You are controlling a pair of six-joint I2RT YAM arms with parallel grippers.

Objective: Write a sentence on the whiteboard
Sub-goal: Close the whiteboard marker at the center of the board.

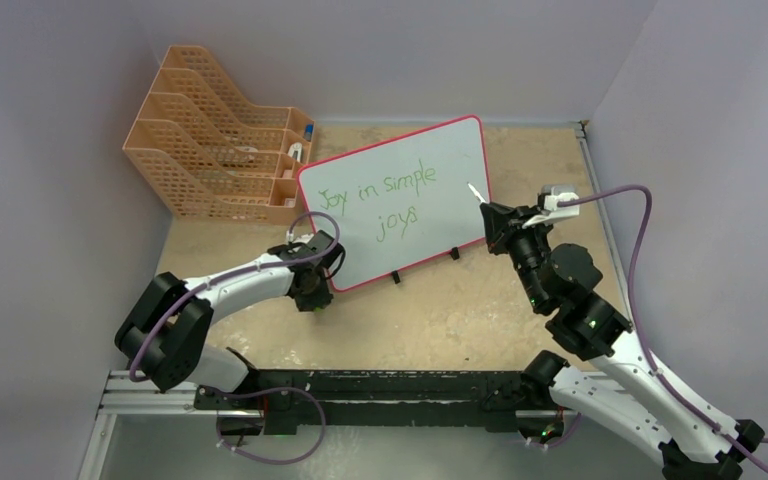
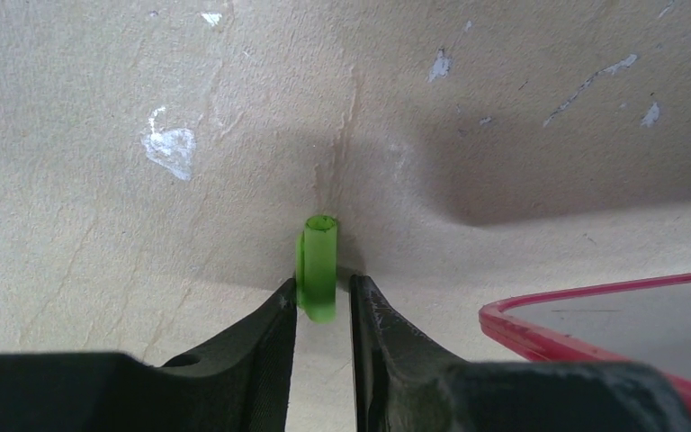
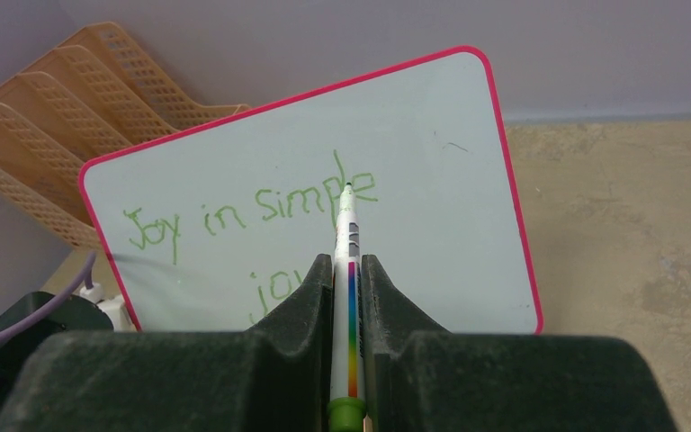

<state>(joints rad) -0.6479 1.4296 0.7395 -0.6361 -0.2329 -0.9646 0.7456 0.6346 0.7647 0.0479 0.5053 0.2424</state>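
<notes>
Orange rack (image 1: pixel 210 140): perforated plastic, stepped slots, at the back left.
Left gripper (image 1: pixel 314 292): at the board's lower left corner; matte black fingers (image 2: pixel 270 333) close around the cap, one touching it; cannot tell whether it is pinched.
Cap (image 2: pixel 318 261): translucent green tube, over the table.
Table (image 1: pixel 460 310): beige, rough, scuffed.
Whiteboard (image 1: pixel 440 150): glossy white rectangle, thin pink-red frame with rounded corners, propped on small black feet (image 1: pixel 395 276) mid-table, just to the right of the rack.
Sentence (image 1: pixel 385 190): thin green handwriting, "Joy in simple" above "joys".
Marker (image 3: pixel 347 234): slim white barrel, rainbow stripe, tip at the "e".
Right gripper (image 3: pixel 348 261): clamped on the marker.
</notes>
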